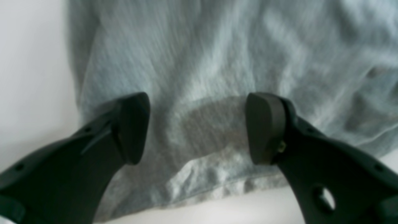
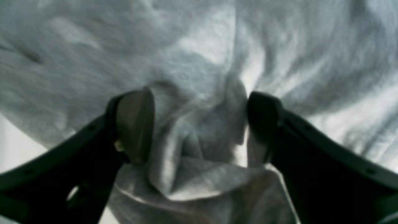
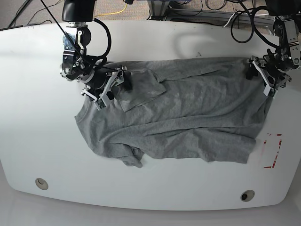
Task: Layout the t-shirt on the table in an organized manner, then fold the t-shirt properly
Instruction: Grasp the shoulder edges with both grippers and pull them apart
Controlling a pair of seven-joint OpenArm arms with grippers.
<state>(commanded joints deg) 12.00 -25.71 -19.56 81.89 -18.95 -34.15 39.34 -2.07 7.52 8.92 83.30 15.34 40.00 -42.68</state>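
Both jaws gape wide. The right end effector (image 2: 199, 124) straddles a bunched fold of the t-shirt (image 3: 188, 117); the left end effector (image 1: 197, 127) hovers over its hem, gripping nothing.

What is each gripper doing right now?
Left gripper: open, over the t-shirt edge, gripping nothing.
Right gripper: open, with bunched t-shirt fabric between its fingers, not clamped.
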